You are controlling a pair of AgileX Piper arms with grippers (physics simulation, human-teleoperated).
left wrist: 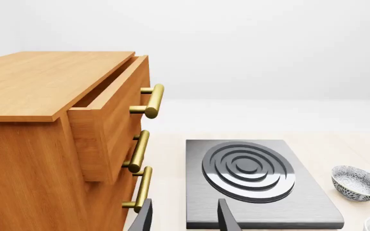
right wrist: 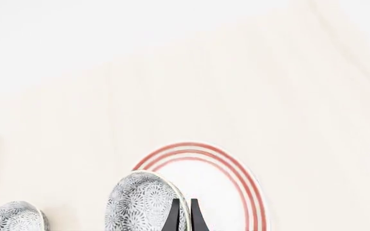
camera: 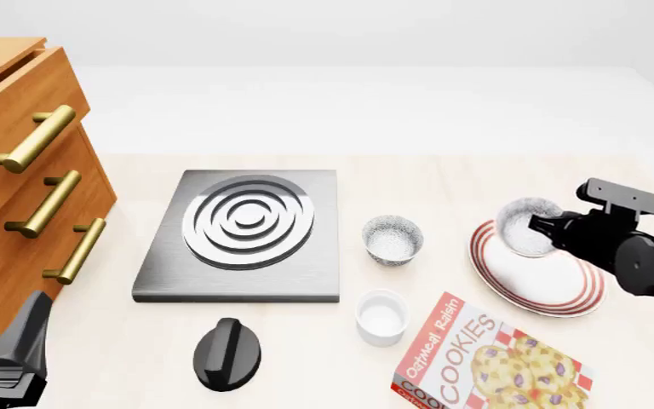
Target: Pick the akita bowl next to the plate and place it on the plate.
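At the far left the left pincer [camera: 14,354] hangs low beside the wooden drawer cabinet [camera: 9,170], its fingers apart with nothing between them, and ahead of it on the counter [camera: 441,170] lie the grey stove [camera: 242,234] and the black knob [camera: 228,351]. Further right stand the second speckled bowl [camera: 393,239], the white ramekin [camera: 381,317] and the cookie box [camera: 480,362]. The right pincer [right wrist: 183,214] is clamped on the rim of the akita bowl [camera: 526,227], holding it tilted above the far edge of the plate [camera: 537,277], which lies directly below that pincer.
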